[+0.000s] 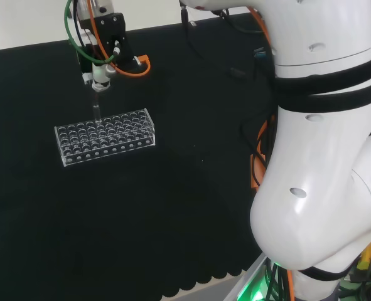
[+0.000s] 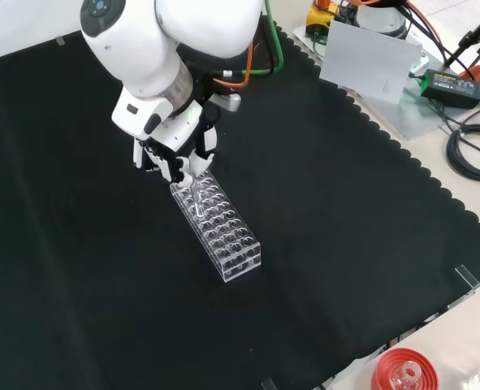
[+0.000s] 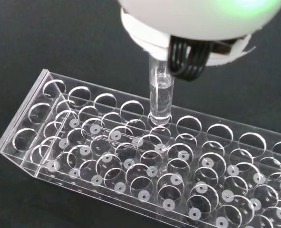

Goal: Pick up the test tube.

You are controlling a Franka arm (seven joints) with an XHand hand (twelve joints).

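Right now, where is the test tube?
In the wrist view the test tube hangs with its lower end at a hole along one long edge of the clear rack, its top held by the robot hand.

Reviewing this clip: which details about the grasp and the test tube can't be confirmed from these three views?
- Top of the test tube: wrist view, hidden behind the blurred white hand.
- Tube's lower end: whether it has left the rack hole is unclear through overlapping clear plastic.
- Finger contact: front view, the fingers are too small to read; head view, the tube is a faint line.
- Liquid inside the tube: cannot tell.
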